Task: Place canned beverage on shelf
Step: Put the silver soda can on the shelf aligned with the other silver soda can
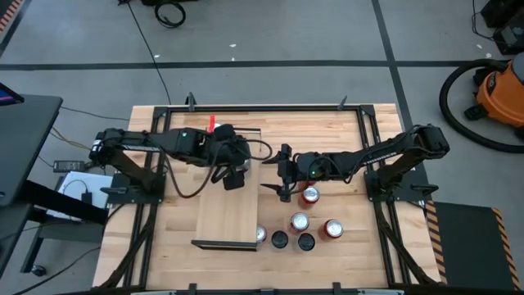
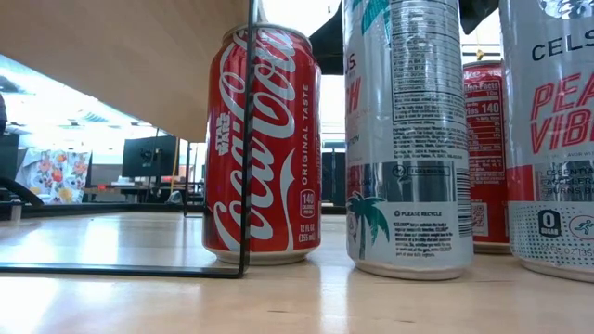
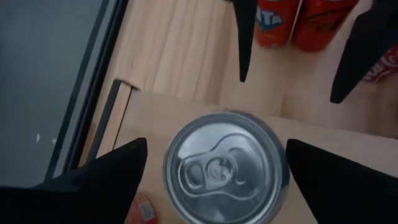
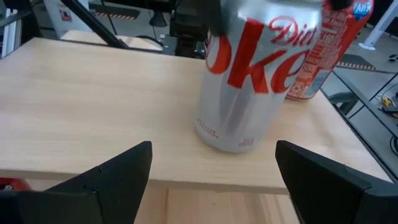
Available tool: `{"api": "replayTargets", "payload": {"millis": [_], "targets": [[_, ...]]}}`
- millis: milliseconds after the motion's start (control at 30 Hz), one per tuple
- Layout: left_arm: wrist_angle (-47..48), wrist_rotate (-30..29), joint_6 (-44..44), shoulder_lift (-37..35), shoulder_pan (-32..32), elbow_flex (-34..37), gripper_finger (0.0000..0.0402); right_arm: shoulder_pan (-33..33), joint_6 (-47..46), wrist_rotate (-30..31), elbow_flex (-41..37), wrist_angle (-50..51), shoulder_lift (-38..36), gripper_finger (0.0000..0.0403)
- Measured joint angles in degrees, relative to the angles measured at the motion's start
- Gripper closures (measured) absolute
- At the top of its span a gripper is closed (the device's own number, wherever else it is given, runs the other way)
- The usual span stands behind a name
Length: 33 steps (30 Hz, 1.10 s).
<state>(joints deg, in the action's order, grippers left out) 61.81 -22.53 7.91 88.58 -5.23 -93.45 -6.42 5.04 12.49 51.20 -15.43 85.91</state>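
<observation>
- While the left gripper (image 1: pixel 232 174) hangs over the far half of the shelf (image 1: pixel 229 215), I see its jaws spread wide and released; a silver Diet Coke can (image 3: pixel 225 168) stands upright on the shelf between them, with a gap on each side.
- Can sits near the shelf's far edge and toward the right-arm side; the shelf top toward the near end is bare.
- Right gripper (image 1: pixel 283 174) is over the bench (image 1: pixel 344 139) just right of the shelf, jaws open and holding nothing, pointed at that can.
- Count from the high view: six cans clustered on the bench by the shelf's near right corner, two cans on the shelf.
- Low view: red Coca-Cola can (image 2: pixel 262 144) stands beside the shelf's dark frame leg (image 2: pixel 248 139).
</observation>
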Motion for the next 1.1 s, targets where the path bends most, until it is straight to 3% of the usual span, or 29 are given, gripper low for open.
{"api": "replayTargets", "payload": {"millis": [267, 433, 800, 1100], "targets": [[0.33, 4.08, 0.19, -0.02, 1.36, -0.02, 0.007, 0.0, -0.31, 0.07, 0.0, -0.22, 0.0, 0.0063], [0.76, 4.93, -5.88, -0.14, 1.32, -0.09, 0.0103, 0.16, 0.57, 0.04, 0.0, -0.83, 0.02, 0.0067], [2.58, 4.74, -29.06, -0.33, 1.26, -0.19, 0.0108, 0.56, -0.35, -0.13, 0.0, -3.81, 0.02, 0.0067], [2.21, 8.15, -31.27, -0.33, 2.79, -0.13, 0.0099, 0.37, -3.84, -0.15, 0.0, -6.25, 0.02, 0.0067]]}}
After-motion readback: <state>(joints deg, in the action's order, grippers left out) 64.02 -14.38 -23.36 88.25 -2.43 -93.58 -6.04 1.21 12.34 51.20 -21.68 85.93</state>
